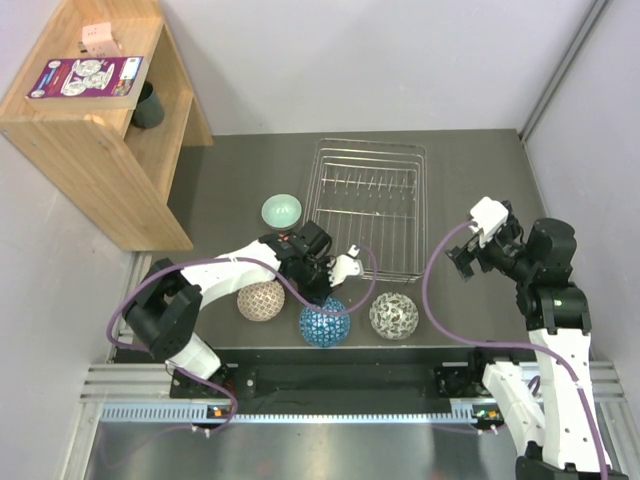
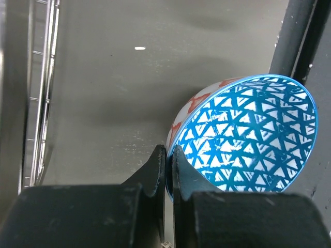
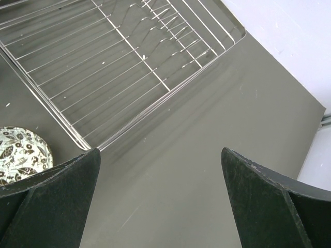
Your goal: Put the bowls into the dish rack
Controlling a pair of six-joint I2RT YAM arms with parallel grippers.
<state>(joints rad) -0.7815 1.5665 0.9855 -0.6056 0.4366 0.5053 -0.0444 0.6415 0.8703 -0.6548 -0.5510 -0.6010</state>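
Note:
My left gripper (image 1: 326, 294) is shut on the rim of the blue mosaic bowl (image 1: 325, 322), one finger inside and one outside, at the table's front middle. In the left wrist view the gripper (image 2: 168, 155) pinches the tilted blue bowl (image 2: 248, 139). A red-orange floral surface (image 2: 189, 105) shows just behind its rim; I cannot tell if that bowl is nested. The beige mesh bowl (image 1: 261, 300), the grey-white bowl (image 1: 394, 315) and the mint green bowl (image 1: 282, 210) sit on the table. The dish rack (image 1: 370, 205) holds nothing. My right gripper (image 1: 466, 262) is open over bare table right of the rack (image 3: 119, 62).
A wooden shelf unit (image 1: 100, 120) stands at the back left with a dark cup (image 1: 148, 106) and a booklet (image 1: 86, 77) on it. Walls close the back and right. The grey-white bowl also shows in the right wrist view (image 3: 20, 152).

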